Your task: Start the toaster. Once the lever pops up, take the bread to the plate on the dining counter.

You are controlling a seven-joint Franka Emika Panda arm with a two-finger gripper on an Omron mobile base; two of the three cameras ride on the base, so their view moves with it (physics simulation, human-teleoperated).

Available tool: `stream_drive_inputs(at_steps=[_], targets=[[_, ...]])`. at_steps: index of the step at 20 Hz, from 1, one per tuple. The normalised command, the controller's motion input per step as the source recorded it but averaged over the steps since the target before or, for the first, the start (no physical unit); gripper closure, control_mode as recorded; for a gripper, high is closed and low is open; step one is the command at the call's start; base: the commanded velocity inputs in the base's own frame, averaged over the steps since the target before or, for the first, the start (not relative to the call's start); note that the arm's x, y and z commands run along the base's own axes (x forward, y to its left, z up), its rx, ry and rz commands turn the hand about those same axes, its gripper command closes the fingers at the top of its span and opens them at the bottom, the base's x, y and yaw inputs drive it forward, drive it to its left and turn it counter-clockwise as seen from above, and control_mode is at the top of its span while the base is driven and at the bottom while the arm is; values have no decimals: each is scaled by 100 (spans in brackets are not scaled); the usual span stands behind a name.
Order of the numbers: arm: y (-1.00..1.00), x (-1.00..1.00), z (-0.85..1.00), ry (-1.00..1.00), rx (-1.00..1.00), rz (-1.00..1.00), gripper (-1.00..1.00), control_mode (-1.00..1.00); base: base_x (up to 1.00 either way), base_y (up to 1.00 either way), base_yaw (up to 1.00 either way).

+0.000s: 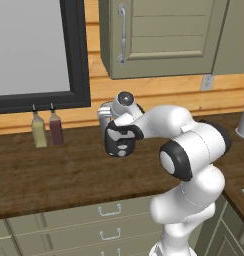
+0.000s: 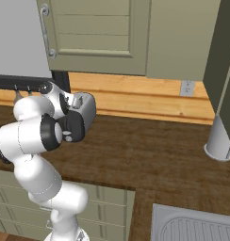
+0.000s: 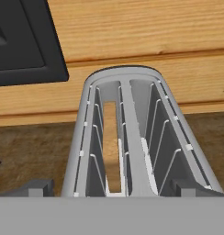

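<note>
while we are looking straight down along the two-finger gripper (image 3: 111,189), we are finding the small rounded silver toaster (image 3: 132,137) directly beneath it, its two slots running away from the dark fingertips (image 3: 36,188) that are rising at the near end. the jaws are standing spread as wide as they go, the left tip beyond the left flank of the shell and the right tip over its right side, and they are holding nothing. we are judging that the hand is hanging here, over the near end of the toaster, because the lever has to be pressed to start it; the lever itself is not showing to us, so we cannot say how close the tips are to it.

in the slot to the left of the gripper's midline a light tan bread slice (image 3: 111,147) is standing on edge, sunk between the wire guides, with only its thin face showing as a narrow strip. the slot to the right is holding just bare grey guides. from the base cameras the toaster (image 1: 106,112) is sitting on the dark brown wood-grain countertop (image 1: 54,170) near the pale wooden wall, mostly hidden behind the hand (image 2: 72,124), with its shiny side (image 2: 88,110) peeking out beyond the wrist. two slim bottles (image 1: 46,129) are standing well off to the gripper's left, beneath the black-framed window (image 1: 39,55).
</note>
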Motion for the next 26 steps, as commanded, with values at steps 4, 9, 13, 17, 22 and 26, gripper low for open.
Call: stream_drive_inputs(at_steps=[4,9,13,17,22,26], targets=[[0,0,0,0,0,0,-100,-100,0,0,0],[0,0,0,0,0,0,-100,-100,0,0,0],[0,0,0,0,0,0,-100,-100,0,0,0],[0,0,0,0,0,0,-100,-100,0,0,0],[0,0,0,0,0,0,-100,-100,0,0,0],[0,0,0,0,0,0,-100,-100,0,0,0]])
